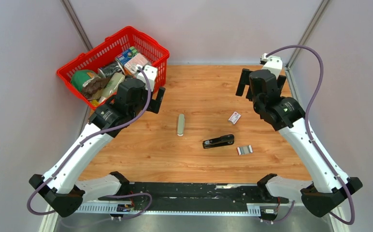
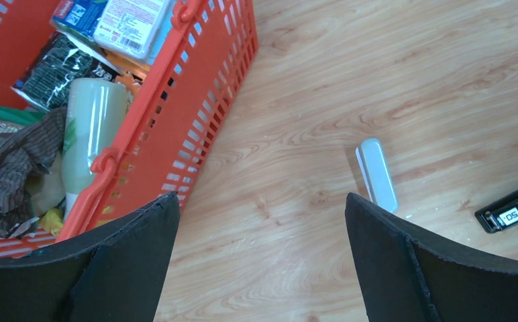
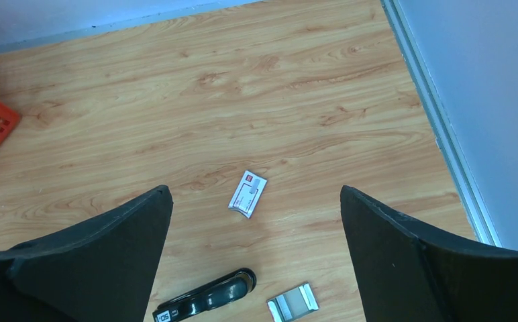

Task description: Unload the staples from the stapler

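The black stapler (image 1: 218,141) lies closed on the wooden table near the middle; it shows in the right wrist view (image 3: 206,302) and at the right edge of the left wrist view (image 2: 511,211). A silvery strip of staples (image 1: 244,150) lies on the table just right of it, also in the right wrist view (image 3: 292,302). My left gripper (image 1: 156,99) is open and empty, held above the table beside the red basket. My right gripper (image 1: 246,84) is open and empty, raised over the far right of the table, well behind the stapler.
A grey-beige oblong bar (image 1: 180,124) lies left of the stapler. A small white-and-red box (image 1: 234,117) lies behind the stapler. A red basket (image 1: 148,46) of groceries stands at the back left. Grey walls enclose the table.
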`<state>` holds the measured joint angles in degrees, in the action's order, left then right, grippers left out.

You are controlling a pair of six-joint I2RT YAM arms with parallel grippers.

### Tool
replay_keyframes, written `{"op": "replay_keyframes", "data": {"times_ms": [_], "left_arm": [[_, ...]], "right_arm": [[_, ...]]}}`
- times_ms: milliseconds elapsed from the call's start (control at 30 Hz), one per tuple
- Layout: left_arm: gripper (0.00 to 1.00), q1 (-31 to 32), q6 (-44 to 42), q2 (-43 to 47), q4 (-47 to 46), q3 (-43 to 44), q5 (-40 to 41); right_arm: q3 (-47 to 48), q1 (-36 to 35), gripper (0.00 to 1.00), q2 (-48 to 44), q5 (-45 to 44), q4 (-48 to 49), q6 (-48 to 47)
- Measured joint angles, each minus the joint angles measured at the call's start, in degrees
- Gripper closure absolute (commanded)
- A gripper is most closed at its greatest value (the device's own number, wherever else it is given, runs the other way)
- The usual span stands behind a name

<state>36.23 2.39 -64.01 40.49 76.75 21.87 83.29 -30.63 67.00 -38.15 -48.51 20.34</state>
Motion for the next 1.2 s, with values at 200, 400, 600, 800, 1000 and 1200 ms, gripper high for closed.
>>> {"op": "replay_keyframes", "data": {"times_ms": [200,400,600,800,1000,1200], "left_arm": [[0.00,0.00,-0.44,1.66,-0.57,-1.64,-3.52],[0.01,0.09,-2.51,1.38,-0.39,-1.42,-9.97],[0.01,3.93,-5.38,-2.62,-0.68,0.28,-15.15],[0.01,11.19,-8.11,-9.18,-3.04,0.37,-17.44],[0.01,15.72,-11.23,-14.84,-10.29,-1.03,-24.28],[0.01,16.22,-12.55,-20.39,-20.28,-3.98,-36.46]], "right_arm": [[-0.04,0.00,0.00,0.55,0.74,-0.02,-0.35],[-0.17,0.00,0.00,0.59,1.57,-0.02,-1.11],[-3.21,0.07,0.00,-2.40,-0.74,-0.61,-0.11],[-8.96,2.86,0.00,-5.73,-2.93,-1.01,3.85],[-15.91,12.98,0.00,-7.43,3.63,-1.55,8.72],[-19.58,14.95,0.00,-8.28,9.62,-1.36,10.97]]}}
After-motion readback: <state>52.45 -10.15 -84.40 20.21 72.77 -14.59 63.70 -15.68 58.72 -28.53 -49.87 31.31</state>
